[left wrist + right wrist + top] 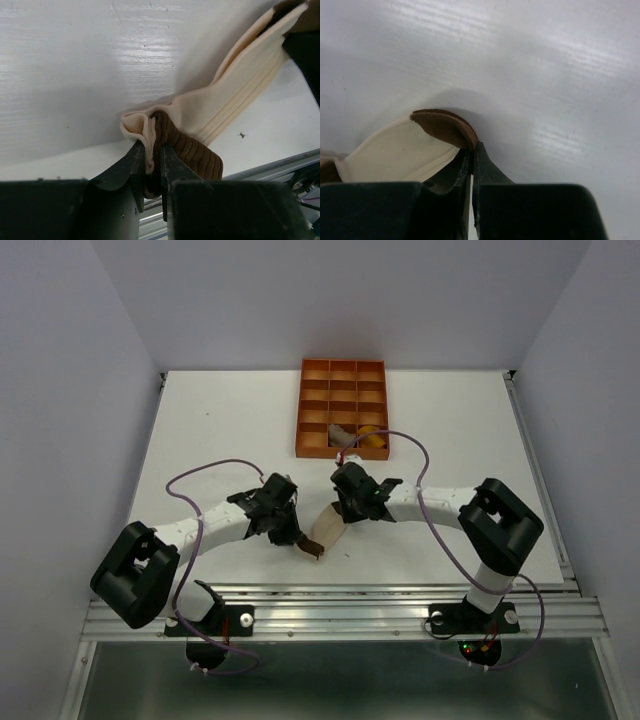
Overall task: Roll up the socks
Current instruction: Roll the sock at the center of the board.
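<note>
1. Judged step: starting the roll of the cream sock point(328, 530), stretched between both arms at the near middle of the table point(220, 430)
2. Left gripper point(154, 150) is clamped on its bunched brown-banded end; right gripper point(472, 150) is pinched on the brown-edged end
3. Next: open the right gripper to release its end, left keeping hold
4. Both arms reach inward, low

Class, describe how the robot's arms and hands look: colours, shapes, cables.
The left arm and right arm match: white tubular links, bulky black joints, a thin purple cable looping alongside. The left hand and right hand are black, with two tapering fingers.
</note>
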